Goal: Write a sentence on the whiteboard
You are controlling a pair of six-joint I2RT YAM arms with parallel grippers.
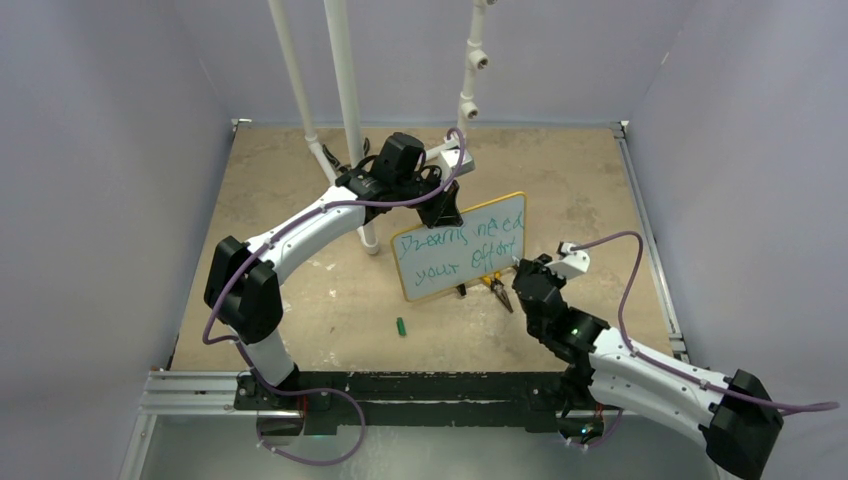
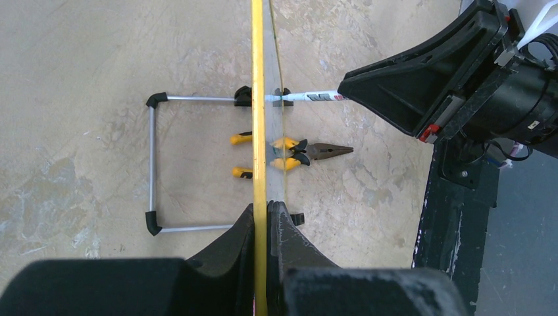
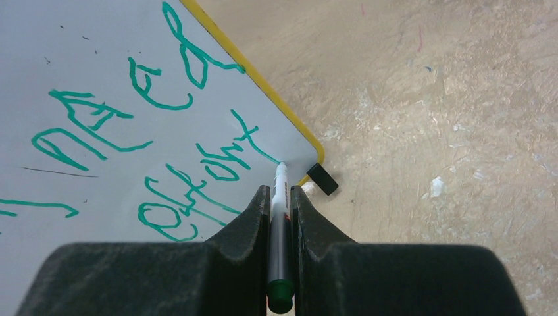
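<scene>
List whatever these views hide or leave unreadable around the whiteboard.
- Left wrist: the whiteboard shows edge-on, so its written face is hidden. Its rim also covers part of the pliers' handles.
- Right wrist: the sentence is cut off by the frame's left edge.
- Top external: the right gripper hides most of the marker.
- Top external: the small green object is too small to identify.

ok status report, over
Left end effector shut on the whiteboard edge. Right end effector shut on the marker, tip at the end of the sentence. Pliers under the board, not blocking.
</scene>
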